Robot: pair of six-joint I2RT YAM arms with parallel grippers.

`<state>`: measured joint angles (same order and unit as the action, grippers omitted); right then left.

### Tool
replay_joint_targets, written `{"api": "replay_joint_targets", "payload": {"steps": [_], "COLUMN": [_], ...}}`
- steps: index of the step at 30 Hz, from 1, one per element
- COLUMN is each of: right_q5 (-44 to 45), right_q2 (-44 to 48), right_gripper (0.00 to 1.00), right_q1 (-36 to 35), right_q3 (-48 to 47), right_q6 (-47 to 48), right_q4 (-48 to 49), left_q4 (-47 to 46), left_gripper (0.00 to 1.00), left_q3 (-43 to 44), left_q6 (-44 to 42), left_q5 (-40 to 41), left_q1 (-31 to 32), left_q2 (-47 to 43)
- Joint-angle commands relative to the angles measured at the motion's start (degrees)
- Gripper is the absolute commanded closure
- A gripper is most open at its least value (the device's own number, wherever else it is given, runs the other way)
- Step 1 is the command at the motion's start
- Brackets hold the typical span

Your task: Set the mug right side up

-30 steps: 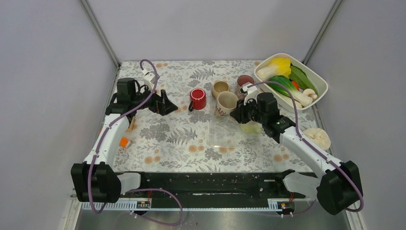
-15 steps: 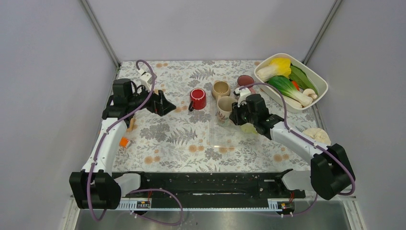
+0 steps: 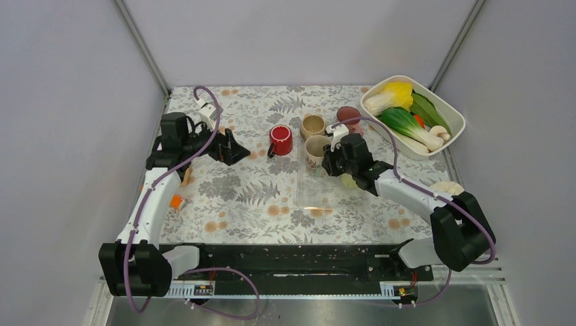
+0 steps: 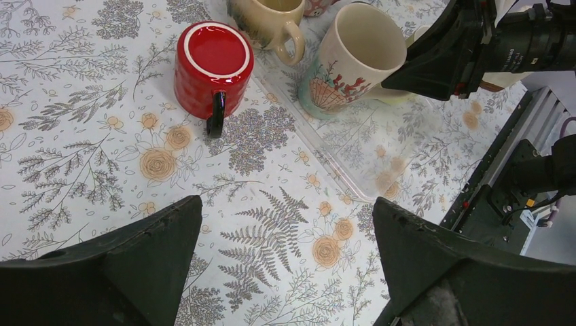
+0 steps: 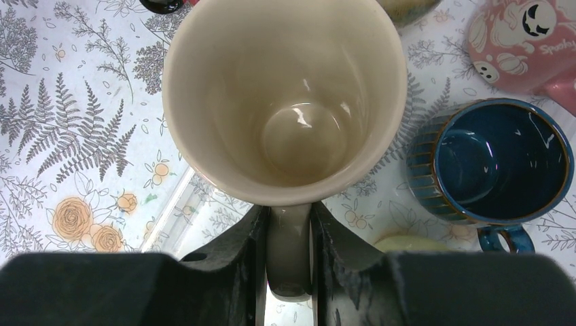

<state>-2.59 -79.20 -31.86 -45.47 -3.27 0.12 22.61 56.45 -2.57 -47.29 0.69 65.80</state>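
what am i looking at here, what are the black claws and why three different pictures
Two robot arms are bolted at the near edge of a table with a floral cloth. One picture looks down from above. The other two come from a camera on each wrist, so the black shapes are that arm's own fingers. The left gripper is open and holds nothing. The right gripper is closed on the handle of a cream mug. Nearby are an upside-down red mug, a tan mug, a blue mug, a pink mug and a white tub of vegetables.
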Motion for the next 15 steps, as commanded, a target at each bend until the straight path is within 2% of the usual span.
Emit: {"api": "replay_joint_targets", "payload": {"steps": [1, 15], "right_q5": [2.14, 7.56], "right_q2": [-0.60, -2.43], "right_gripper": [1.00, 0.98], "right_q1": [-1.05, -1.26], "right_q3": [-4.27, -4.83], "right_q6": [1.60, 6.48], "right_q4": [7.72, 7.18], "left_q4": [-2.81, -3.65], "left_gripper": [0.01, 0.01], "left_q3": [-0.41, -0.99], "left_q6": [-0.33, 0.02], "left_q5": [-1.74, -2.65], "left_q1": [-0.15, -0.14], "left_q2": [-1.25, -1.64]}}
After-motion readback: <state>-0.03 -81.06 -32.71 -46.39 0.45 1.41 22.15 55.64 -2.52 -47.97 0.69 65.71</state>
